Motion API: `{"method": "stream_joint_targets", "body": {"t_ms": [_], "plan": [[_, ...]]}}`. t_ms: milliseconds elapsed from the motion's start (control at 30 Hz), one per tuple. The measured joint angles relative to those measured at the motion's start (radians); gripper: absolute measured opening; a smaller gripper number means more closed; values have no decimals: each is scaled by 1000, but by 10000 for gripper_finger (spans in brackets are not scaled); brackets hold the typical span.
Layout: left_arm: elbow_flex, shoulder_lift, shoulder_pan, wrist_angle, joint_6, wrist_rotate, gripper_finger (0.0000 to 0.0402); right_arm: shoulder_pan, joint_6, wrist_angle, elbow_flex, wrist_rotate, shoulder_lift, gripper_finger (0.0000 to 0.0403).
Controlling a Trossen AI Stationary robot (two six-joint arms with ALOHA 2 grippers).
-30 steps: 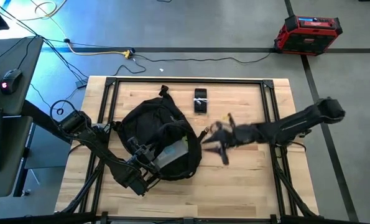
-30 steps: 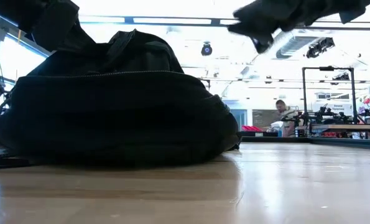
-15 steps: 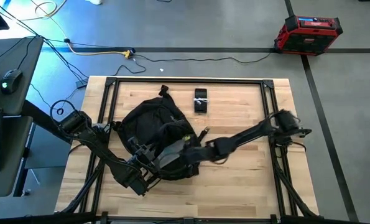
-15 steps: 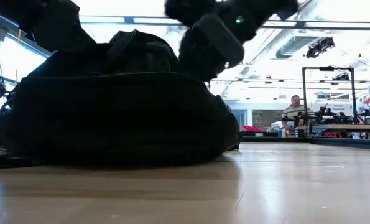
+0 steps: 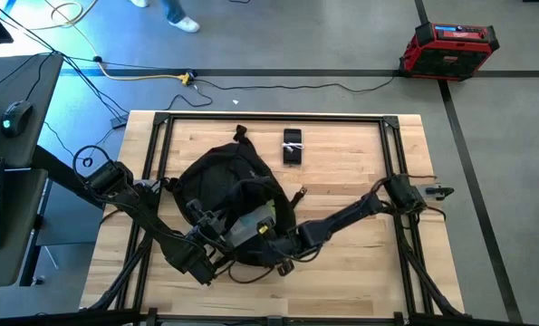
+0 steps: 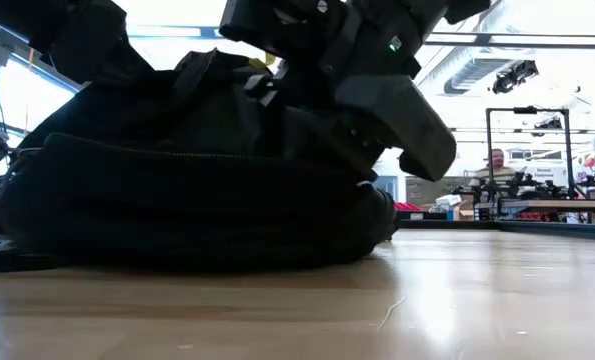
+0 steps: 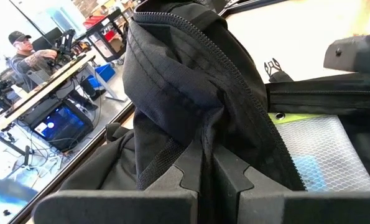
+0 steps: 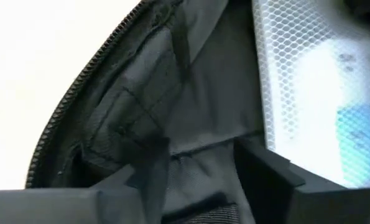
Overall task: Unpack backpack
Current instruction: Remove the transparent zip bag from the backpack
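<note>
Since a second ago, the right gripper (image 5: 271, 246) has swung from above bare table down into the backpack (image 5: 228, 181), which lies left of table centre; its fingers stand apart, empty. Left gripper (image 7: 206, 177) pinches the opening's edge. A mesh pouch (image 7: 315, 149) remains inside; unpacking looks barely begun

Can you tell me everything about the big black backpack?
The backpack is black fabric, rounded, lying on the wooden table toward its left half. Its zipper is open, showing a clear honeycomb-patterned pouch inside. The left claw is shut on the opening's edge, and the right claw reaches into the opening.
</note>
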Motion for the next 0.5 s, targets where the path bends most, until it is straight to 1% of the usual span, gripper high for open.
{"method": "stream_joint_targets", "body": {"t_ms": [67, 100, 200, 300, 500], "plan": [[0, 0, 0, 1, 0, 0, 0, 4, -15, 0, 0, 19, 0, 206], [0, 0, 0, 2, 0, 0, 0, 5, -19, 2, 0, 46, 0, 216], [0, 0, 0, 2, 0, 0, 0, 7, -19, -1, 0, 187, 1, 233], [0, 0, 0, 1, 0, 0, 0, 6, -19, 30, -1, 296, 1, 237], [0, 0, 0, 1, 1, 2, 0, -27, -15, 126, -7, 327, 2, 230]]}}
